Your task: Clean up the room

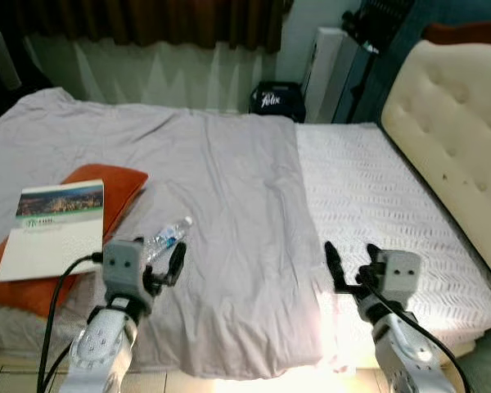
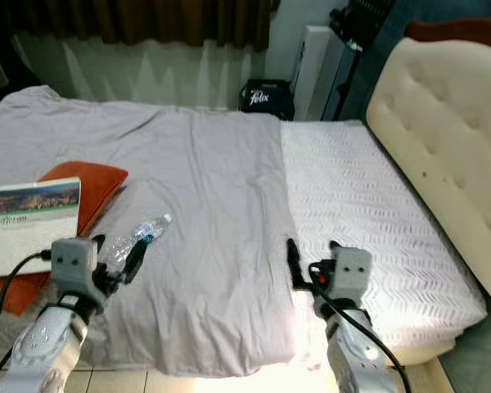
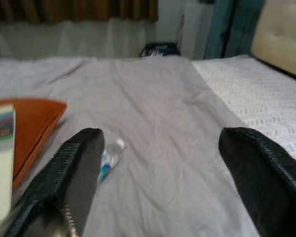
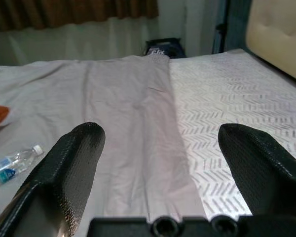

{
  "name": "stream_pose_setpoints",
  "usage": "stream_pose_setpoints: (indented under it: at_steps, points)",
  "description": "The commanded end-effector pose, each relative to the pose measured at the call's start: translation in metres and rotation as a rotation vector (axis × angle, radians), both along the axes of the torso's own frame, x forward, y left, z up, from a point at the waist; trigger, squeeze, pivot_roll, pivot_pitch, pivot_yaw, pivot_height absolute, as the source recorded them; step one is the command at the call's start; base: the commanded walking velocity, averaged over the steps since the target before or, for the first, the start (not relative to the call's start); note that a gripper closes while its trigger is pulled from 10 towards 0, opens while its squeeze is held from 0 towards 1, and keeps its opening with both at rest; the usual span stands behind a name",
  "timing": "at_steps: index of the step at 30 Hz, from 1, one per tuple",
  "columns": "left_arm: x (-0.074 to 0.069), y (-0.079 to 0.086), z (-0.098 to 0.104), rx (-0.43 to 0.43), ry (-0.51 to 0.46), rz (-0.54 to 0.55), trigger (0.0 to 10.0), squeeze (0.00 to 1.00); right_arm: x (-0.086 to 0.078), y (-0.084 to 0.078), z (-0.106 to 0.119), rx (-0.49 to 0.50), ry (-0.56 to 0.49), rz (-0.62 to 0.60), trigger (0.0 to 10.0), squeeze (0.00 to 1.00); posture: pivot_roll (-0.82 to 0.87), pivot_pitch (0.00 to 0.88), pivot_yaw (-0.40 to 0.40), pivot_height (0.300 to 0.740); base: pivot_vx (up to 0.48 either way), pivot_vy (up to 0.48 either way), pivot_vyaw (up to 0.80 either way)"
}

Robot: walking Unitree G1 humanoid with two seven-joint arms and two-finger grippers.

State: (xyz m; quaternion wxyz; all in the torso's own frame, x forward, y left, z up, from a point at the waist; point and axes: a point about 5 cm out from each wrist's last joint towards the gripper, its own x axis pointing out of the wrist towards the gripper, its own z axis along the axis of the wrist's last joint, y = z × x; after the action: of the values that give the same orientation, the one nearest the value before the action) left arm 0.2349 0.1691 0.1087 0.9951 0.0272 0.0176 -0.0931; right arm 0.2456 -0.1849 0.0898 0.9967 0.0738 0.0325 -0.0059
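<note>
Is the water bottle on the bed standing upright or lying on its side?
Lying on its side: the water bottle rests flat on the grey sheet, its white cap pointing toward the headboard.

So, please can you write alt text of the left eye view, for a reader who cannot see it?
Two robot grippers, the left gripper and the right gripper, hover open over the near edge of a bed covered with a grey sheet. A plastic water bottle lies just ahead of the left one, beside an orange pillow with a book on top.

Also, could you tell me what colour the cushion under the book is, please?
The cushion is burnt orange, clearest in the left eye view, with the book lying on it.
</note>
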Motion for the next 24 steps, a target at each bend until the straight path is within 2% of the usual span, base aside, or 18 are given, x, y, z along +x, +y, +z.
stream_pose_setpoints:
  at_steps: [1, 3, 5, 10, 11, 12, 14, 19, 24]
  points:
    - [0.002, 0.003, -0.007, -0.036, -0.006, 0.044, 10.0, 1.0, -0.002, 0.002, 0.001, 0.002, -0.023, -0.004, 10.0, 1.0, 0.13, 0.0, -0.087, 0.74, 0.0, 0.0, 0.0]
    - [0.001, 0.006, -0.007, -0.063, -0.008, 0.057, 10.0, 1.0, -0.002, 0.004, -0.002, 0.011, -0.019, -0.013, 10.0, 1.0, 0.15, 0.0, -0.093, 0.74, 0.0, 0.0, 0.0]
    - [-0.002, 0.01, -0.001, -0.051, -0.004, 0.041, 10.0, 1.0, -0.001, 0.013, -0.002, 0.035, -0.022, 0.003, 10.0, 1.0, 0.16, 0.0, -0.102, 0.74, 0.0, 0.0, 0.0]
    - [-0.004, 0.008, 0.001, -0.027, -0.002, 0.042, 10.0, 1.0, 0.004, 0.017, -0.007, 0.004, 0.008, 0.025, 10.0, 1.0, 0.2, 0.0, -0.117, 0.74, 0.0, 0.0, 0.0]
    - [-0.002, 0.005, 0.003, -0.007, -0.005, 0.035, 10.0, 0.64, 0.006, 0.018, -0.008, -0.011, 0.017, 0.047, 10.0, 1.0, 0.2, 0.0, -0.119, 0.74, 0.0, 0.0, 0.0]
    - [-0.001, 0.003, 0.005, 0.014, -0.018, 0.032, 10.0, 0.0, 0.007, 0.019, -0.008, -0.026, 0.021, 0.065, 10.0, 0.0, 0.2, 0.0, -0.121, 0.74, 0.0, 0.0, 0.0]
    - [0.004, -0.001, 0.008, -0.006, -0.031, 0.022, 10.0, 0.0, 0.008, 0.022, -0.009, -0.038, 0.025, 0.106, 10.0, 0.0, 0.19, 0.0, -0.117, 0.74, 0.0, 0.0, 0.0]
    - [0.008, -0.004, 0.003, 0.012, -0.014, 0.009, 10.0, 0.0, 0.01, 0.018, -0.008, -0.038, 0.018, 0.104, 10.0, 0.0, 0.17, 0.0, -0.11, 0.74, 0.0, 0.0, 0.0]
    - [0.014, -0.007, 0.002, 0.008, -0.013, -0.002, 10.0, 0.0, 0.009, 0.022, -0.008, -0.031, 0.01, 0.116, 10.0, 0.0, 0.15, 0.0, -0.106, 0.74, 0.0, 0.0, 0.0]
